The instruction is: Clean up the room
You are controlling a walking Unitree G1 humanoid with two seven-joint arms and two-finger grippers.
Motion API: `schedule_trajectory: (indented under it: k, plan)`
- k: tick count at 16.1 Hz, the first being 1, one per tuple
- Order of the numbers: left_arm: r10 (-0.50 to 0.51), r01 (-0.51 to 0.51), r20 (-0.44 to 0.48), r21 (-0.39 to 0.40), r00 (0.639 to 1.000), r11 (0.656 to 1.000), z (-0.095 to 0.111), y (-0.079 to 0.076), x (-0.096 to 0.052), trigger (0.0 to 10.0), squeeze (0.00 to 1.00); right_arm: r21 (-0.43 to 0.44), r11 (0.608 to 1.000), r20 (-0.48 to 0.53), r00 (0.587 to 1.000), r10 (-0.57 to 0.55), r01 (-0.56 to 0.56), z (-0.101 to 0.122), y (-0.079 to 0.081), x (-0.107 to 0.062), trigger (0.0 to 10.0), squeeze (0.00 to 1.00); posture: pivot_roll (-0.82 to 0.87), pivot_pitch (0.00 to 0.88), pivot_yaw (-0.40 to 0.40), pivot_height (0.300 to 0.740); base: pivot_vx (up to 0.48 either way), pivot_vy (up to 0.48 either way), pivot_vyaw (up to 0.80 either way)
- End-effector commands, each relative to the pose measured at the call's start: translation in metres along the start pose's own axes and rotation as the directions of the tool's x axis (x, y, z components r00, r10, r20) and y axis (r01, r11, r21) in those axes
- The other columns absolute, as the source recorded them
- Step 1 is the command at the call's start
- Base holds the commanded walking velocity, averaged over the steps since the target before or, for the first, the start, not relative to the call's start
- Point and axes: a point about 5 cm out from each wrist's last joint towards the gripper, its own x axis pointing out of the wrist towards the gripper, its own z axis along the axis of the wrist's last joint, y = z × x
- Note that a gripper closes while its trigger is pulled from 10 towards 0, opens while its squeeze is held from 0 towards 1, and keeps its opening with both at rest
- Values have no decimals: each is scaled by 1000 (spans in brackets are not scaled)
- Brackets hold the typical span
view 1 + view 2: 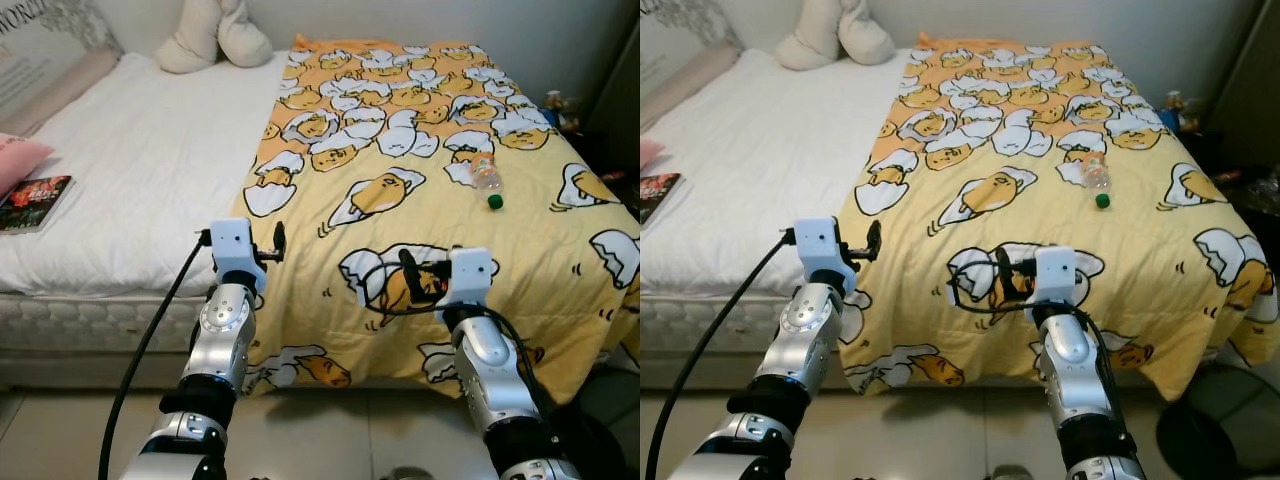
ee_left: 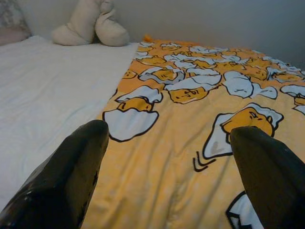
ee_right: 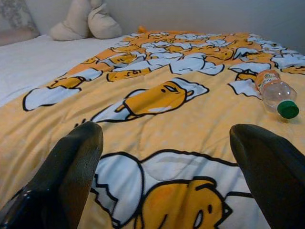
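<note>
A clear plastic bottle (image 1: 487, 180) with a green cap and orange label lies on its side on the yellow cartoon-egg blanket (image 1: 400, 140), right of the bed's middle; it also appears in the right wrist view as the bottle (image 3: 276, 93). My right gripper (image 1: 420, 278) hovers open over the blanket's near edge, well short of the bottle, with nothing between its fingers (image 3: 76, 157). My left gripper (image 1: 272, 243) is open too, at the blanket's left border beside the white sheet (image 2: 43, 90). A book (image 1: 35, 203) lies at the sheet's left edge.
A pink cushion (image 1: 15, 160) sits beside the book. A beige plush pillow (image 1: 215, 35) rests at the head of the bed. Small items (image 1: 560, 105) stand beyond the bed's right side. A dark round object (image 1: 1220, 430) sits on the floor at the right.
</note>
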Motion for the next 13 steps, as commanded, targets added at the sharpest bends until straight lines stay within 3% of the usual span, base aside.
schedule_trajectory:
  k: [1,13]
  plan:
    - [-20,20,0,7,1000,1000,2,-4,3,10000,0,-4,1000,14,1000,-13,13,4,-3,1,10000,0,-203,0,90,740,0,-450,0]
    - [-44,44,1,-2,999,999,4,-17,7,10000,0,3,1000,4,1000,-22,22,0,-2,0,10000,0,-202,0,102,740,0,-449,0]
